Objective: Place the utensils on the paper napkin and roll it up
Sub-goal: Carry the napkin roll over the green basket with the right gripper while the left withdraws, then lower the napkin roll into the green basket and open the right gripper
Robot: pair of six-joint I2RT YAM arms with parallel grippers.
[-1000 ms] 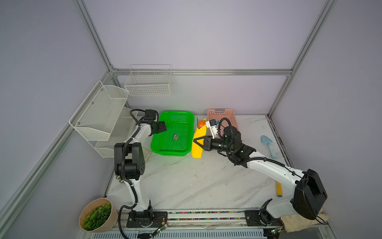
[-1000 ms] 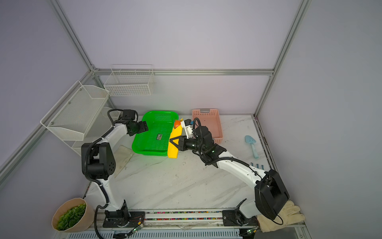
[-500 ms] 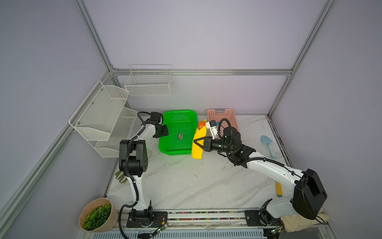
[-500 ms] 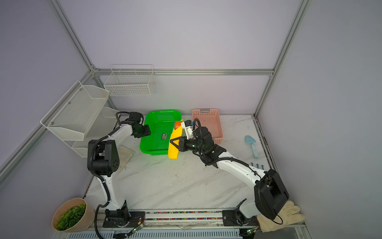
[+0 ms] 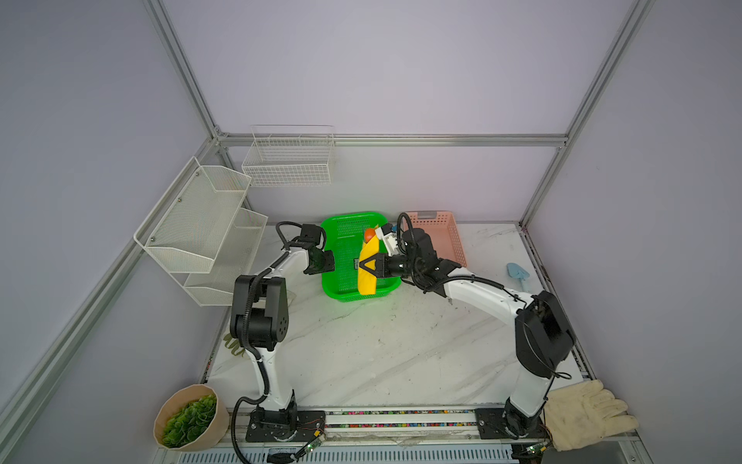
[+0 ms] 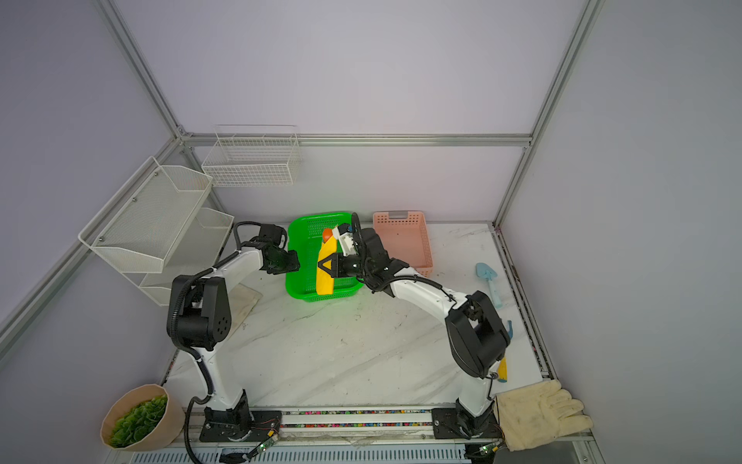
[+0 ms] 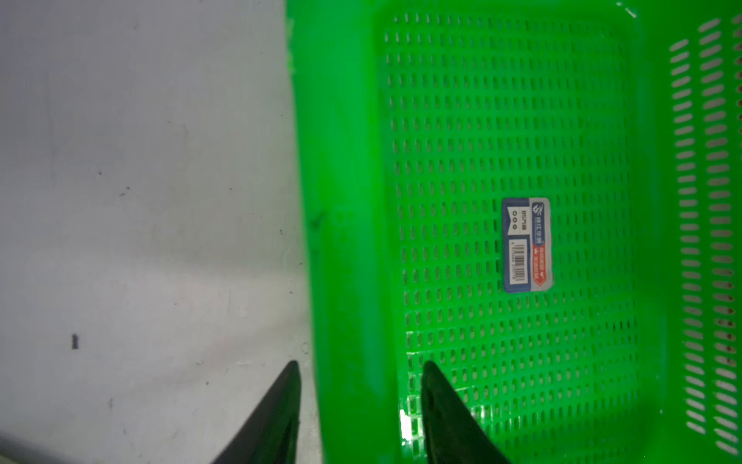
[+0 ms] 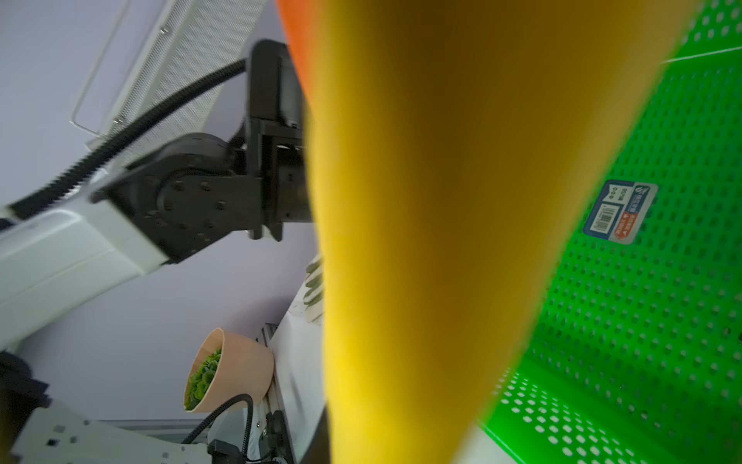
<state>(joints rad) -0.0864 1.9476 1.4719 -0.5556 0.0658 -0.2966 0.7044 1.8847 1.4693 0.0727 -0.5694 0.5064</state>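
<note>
The yellow paper napkin (image 5: 367, 277) (image 6: 324, 279) is rolled into a tube, and my right gripper (image 5: 371, 267) (image 6: 327, 265) is shut on it. It hangs roughly level over the green basket (image 5: 349, 298) (image 6: 305, 297). An orange utensil tip (image 5: 369, 233) (image 6: 327, 234) pokes out of the roll's far end; the rest of the utensils are hidden inside. In the right wrist view the napkin (image 8: 441, 201) fills the middle and hides the fingers. My left gripper (image 5: 327, 263) (image 7: 361, 363) stands open astride the basket's left rim (image 7: 345, 201), one finger on each side, with small gaps.
A pink basket (image 5: 439, 237) stands just right of the green one. A light blue toy shovel (image 5: 518, 275) lies at the right edge. A cream glove (image 5: 586, 413) is at the front right, a bowl of greens (image 5: 188, 418) at the front left, and white mesh shelves (image 5: 200, 225) on the left wall.
The green basket has slid right, under the held roll, with my left gripper moving along at its rim. The left jaws closed on the rim, then widened. The right arm moved left and down.
</note>
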